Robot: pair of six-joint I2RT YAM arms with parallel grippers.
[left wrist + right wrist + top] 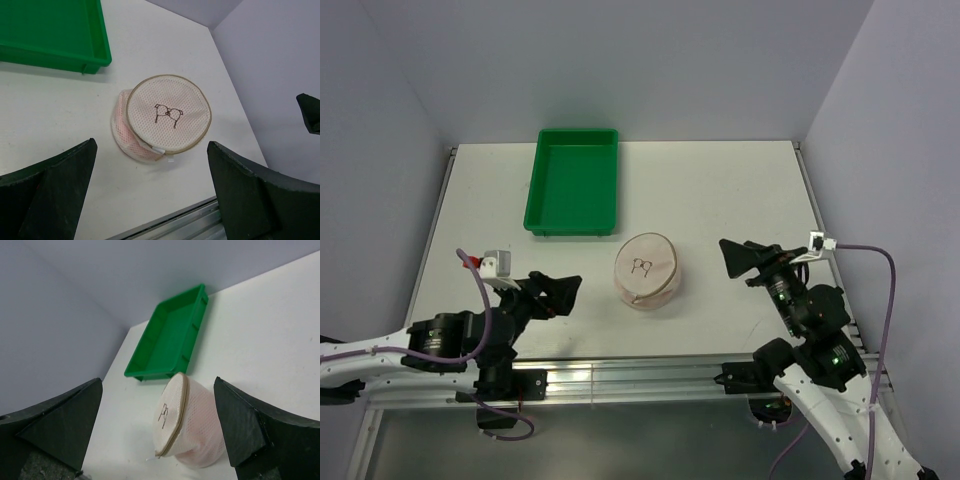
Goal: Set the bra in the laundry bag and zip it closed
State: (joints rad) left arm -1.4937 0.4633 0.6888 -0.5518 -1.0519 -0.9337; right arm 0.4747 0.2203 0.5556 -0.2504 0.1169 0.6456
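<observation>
The round white mesh laundry bag (647,270) lies on the table's middle, its flat face with the dark mark up and its rim closed all round. Pink bra fabric (131,132) shows through the mesh side; it also shows in the right wrist view (202,452). The bag appears in the left wrist view (168,112) and the right wrist view (185,422). My left gripper (560,291) is open and empty, left of the bag. My right gripper (742,259) is open and empty, right of the bag. Neither touches it.
An empty green tray (573,181) stands at the back, behind and to the left of the bag; it also shows in the left wrist view (55,30) and the right wrist view (170,337). The metal rail (640,375) runs along the table's near edge.
</observation>
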